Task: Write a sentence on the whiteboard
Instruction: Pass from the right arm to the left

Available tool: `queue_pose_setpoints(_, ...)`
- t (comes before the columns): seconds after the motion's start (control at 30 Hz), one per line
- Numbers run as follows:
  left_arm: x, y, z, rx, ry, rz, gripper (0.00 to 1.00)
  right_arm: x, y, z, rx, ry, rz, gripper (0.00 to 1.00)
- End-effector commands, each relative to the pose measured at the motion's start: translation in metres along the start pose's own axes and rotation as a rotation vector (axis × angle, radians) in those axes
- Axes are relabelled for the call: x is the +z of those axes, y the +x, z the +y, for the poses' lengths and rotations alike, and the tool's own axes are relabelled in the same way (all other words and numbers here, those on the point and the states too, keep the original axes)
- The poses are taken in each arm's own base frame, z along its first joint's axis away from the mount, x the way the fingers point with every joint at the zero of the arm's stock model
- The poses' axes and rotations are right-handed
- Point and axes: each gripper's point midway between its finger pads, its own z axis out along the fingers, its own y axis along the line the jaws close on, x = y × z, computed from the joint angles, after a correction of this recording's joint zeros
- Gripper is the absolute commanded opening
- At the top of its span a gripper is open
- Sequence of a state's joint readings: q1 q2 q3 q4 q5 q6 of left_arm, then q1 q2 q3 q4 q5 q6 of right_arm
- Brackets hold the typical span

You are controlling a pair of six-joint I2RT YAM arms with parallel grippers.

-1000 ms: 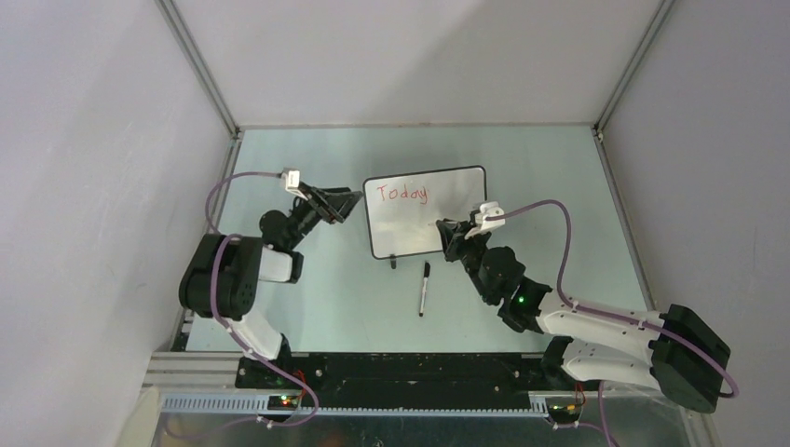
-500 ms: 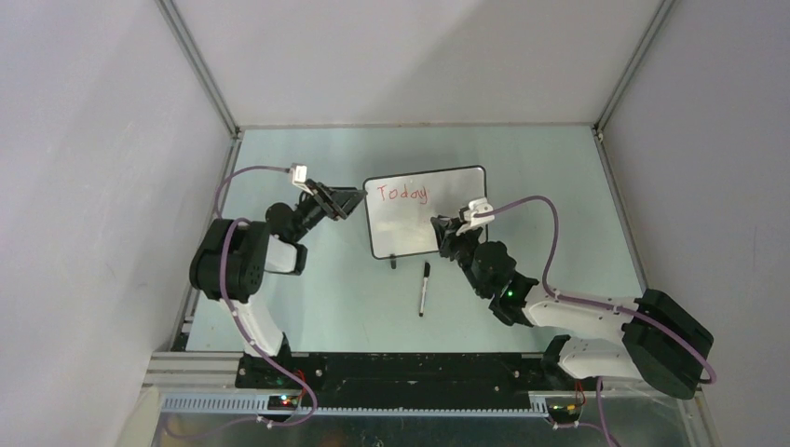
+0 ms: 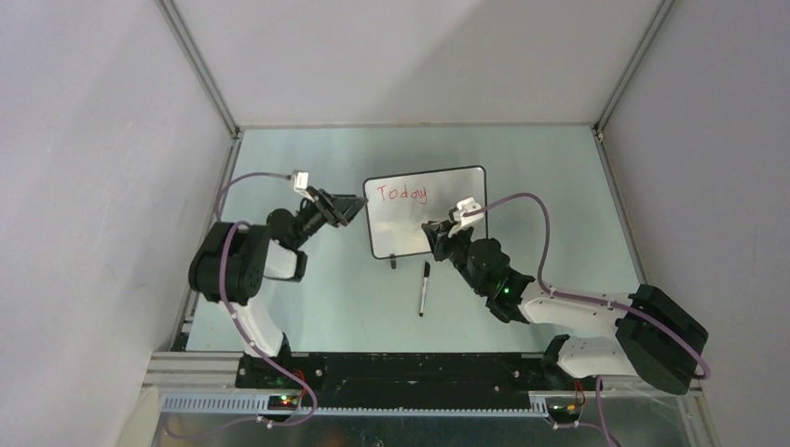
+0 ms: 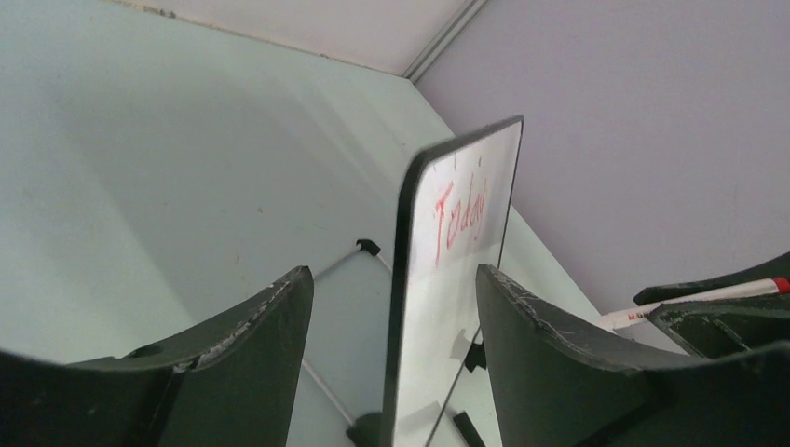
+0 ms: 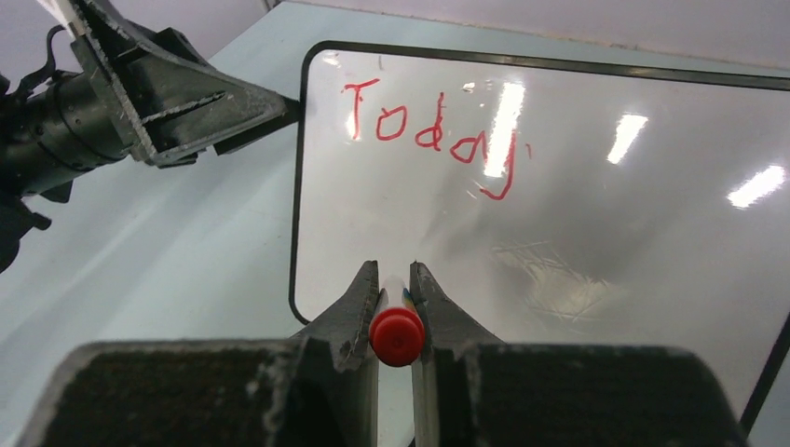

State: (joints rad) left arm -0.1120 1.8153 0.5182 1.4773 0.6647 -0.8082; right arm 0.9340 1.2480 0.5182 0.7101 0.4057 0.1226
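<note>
The whiteboard [image 3: 438,219] stands upright in its black frame at the table's middle. The sentence [image 3: 402,193] so reads only "Today" in red along the top [image 5: 429,130]. My left gripper [image 3: 354,209] is open and straddles the board's left edge [image 4: 402,307], with a gap on each side. My right gripper [image 3: 433,230] is shut on a red-capped white marker [image 5: 397,335]. The marker points at the board's lower left face, below the word. Whether its tip touches the board is hidden.
A black pen [image 3: 424,287] lies on the table in front of the board, beside my right arm. One of the board's black feet [image 3: 393,262] sticks out toward it. Grey walls enclose the table on three sides.
My right gripper has slid left along the board's face with the marker. The left arm has barely moved and its gripper is still at the board's left edge.
</note>
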Motion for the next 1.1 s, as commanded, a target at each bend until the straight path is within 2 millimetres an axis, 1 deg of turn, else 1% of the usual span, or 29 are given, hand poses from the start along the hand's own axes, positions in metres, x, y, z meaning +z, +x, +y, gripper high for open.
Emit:
queue_pose_setpoints(0.0, -0.019, -0.026, -0.033, 0.172, 0.017, -0.112, 0.71, -0.005, -0.033, 0.015, 0.075, -0.084, -0.048, 0.00)
queue_pose_setpoints(0.03, -0.028, -0.020, -0.033, 0.191, 0.000, -0.108, 0.72, -0.011, -0.042, 0.020, 0.114, -0.121, -0.054, 0.00)
queue_pose_setpoints(0.07, -0.031, -0.027, -0.044, 0.222, 0.011, -0.138, 0.72, -0.011, -0.042, 0.012, 0.126, -0.110, -0.032, 0.00)
queue_pose_setpoints(0.1, -0.037, -0.022, -0.045, 0.239, -0.001, -0.136, 0.72, -0.015, -0.049, 0.016, 0.177, -0.151, -0.027, 0.00)
queue_pose_setpoints(0.13, -0.039, -0.026, -0.058, 0.267, 0.024, -0.152, 0.73, -0.014, -0.047, 0.004, 0.193, -0.126, 0.005, 0.00)
queue_pose_setpoints(0.17, -0.044, -0.021, -0.060, 0.288, 0.019, -0.148, 0.73, -0.018, -0.052, 0.007, 0.238, -0.161, 0.017, 0.00)
queue_pose_setpoints(0.2, -0.046, -0.022, -0.071, 0.308, 0.038, -0.153, 0.73, -0.018, -0.050, -0.003, 0.252, -0.139, 0.042, 0.00)
queue_pose_setpoints(0.23, -0.049, -0.019, -0.073, 0.340, 0.033, -0.149, 0.73, -0.022, -0.050, -0.007, 0.276, -0.145, 0.067, 0.00)
queue_pose_setpoints(0.27, -0.050, -0.017, -0.084, 0.357, 0.051, -0.143, 0.73, -0.023, -0.054, -0.008, 0.286, -0.145, 0.069, 0.00)
queue_pose_setpoints(0.3, -0.054, -0.022, -0.094, 0.421, 0.059, -0.163, 0.74, -0.026, -0.053, -0.010, 0.297, -0.146, 0.091, 0.00)
queue_pose_setpoints(0.33, -0.052, -0.008, -0.098, 0.424, 0.058, -0.115, 0.75, -0.026, -0.057, -0.009, 0.301, -0.153, 0.091, 0.00)
queue_pose_setpoints(0.37, -0.053, -0.019, -0.109, 0.523, 0.054, -0.148, 0.78, -0.028, -0.054, -0.008, 0.304, -0.156, 0.117, 0.00)
queue_pose_setpoints(0.4, -0.050, 0.008, -0.111, 0.516, 0.046, -0.046, 0.80, -0.028, -0.060, -0.006, 0.307, -0.163, 0.117, 0.00)
queue_pose_setpoints(0.43, -0.048, -0.008, -0.122, 0.635, 0.024, -0.094, 0.83, -0.029, -0.054, -0.004, 0.306, -0.166, 0.157, 0.00)
queue_pose_setpoints(0.47, -0.046, 0.016, -0.129, 0.649, 0.033, -0.009, 0.85, -0.028, -0.061, -0.001, 0.308, -0.176, 0.159, 0.00)
queue_pose_setpoints(0.5, -0.045, 0.003, -0.138, 0.733, 0.019, -0.047, 0.87, -0.028, -0.055, 0.003, 0.311, -0.187, 0.200, 0.00)
queue_pose_setpoints(0.53, -0.043, 0.011, -0.149, 0.747, 0.049, -0.028, 0.88, -0.027, -0.062, 0.006, 0.315, -0.199, 0.199, 0.00)
queue_pose_setpoints(0.57, -0.043, 0.011, -0.154, 0.771, 0.060, -0.035, 0.90, -0.028, -0.058, 0.011, 0.320, -0.209, 0.226, 0.00)
queue_pose_setpoints(0.6, -0.042, 0.013, -0.161, 0.775, 0.084, -0.033, 0.90, -0.028, -0.063, 0.015, 0.323, -0.218, 0.222, 0.00)
queue_pose_setpoints(0.63, -0.040, 0.016, -0.163, 0.789, 0.094, -0.021, 0.90, -0.029, -0.062, 0.020, 0.324, -0.231, 0.236, 0.00)
queue_pose_setpoints(0.67, -0.037, 0.019, -0.167, 0.793, 0.108, -0.006, 0.90, -0.028, -0.066, 0.024, 0.324, -0.238, 0.231, 0.00)
queue_pose_setpoints(0.7, -0.034, 0.024, -0.163, 0.807, 0.100, 0.016, 0.90, -0.029, -0.064, 0.029, 0.319, -0.247, 0.242, 0.00)
queue_pose_setpoints(0.73, -0.031, 0.028, -0.167, 0.812, 0.112, 0.026, 0.90, -0.029, -0.070, 0.033, 0.315, -0.254, 0.235, 0.00)
queue_pose_setpoints(0.77, -0.029, 0.033, -0.166, 0.820, 0.115, 0.043, 0.89, -0.029, -0.071, 0.038, 0.309, -0.260, 0.243, 0.00)
queue_pose_setpoints(0.8, -0.026, 0.035, -0.172, 0.821, 0.135, 0.044, 0.89, -0.028, -0.069, 0.040, 0.300, -0.256, 0.249, 0.00)
queue_pose_setpoints(0.83, -0.024, 0.039, -0.171, 0.820, 0.139, 0.056, 0.89, -0.029, -0.071, 0.046, 0.292, -0.267, 0.254, 0.00)
queue_pose_setpoints(0.87, -0.022, 0.039, -0.175, 0.821, 0.152, 0.054, 0.89, -0.029, -0.069, 0.049, 0.283, -0.267, 0.262, 0.00)
queue_pose_setpoints(0.9, -0.021, 0.043, -0.175, 0.819, 0.157, 0.065, 0.89, -0.029, -0.070, 0.051, 0.279, -0.271, 0.263, 0.00)
queue_pose_setpoints(1.07, -0.017, 0.048, -0.180, 0.817, 0.188, 0.080, 0.86, -0.029, -0.067, 0.061, 0.269, -0.292, 0.274, 0.00)
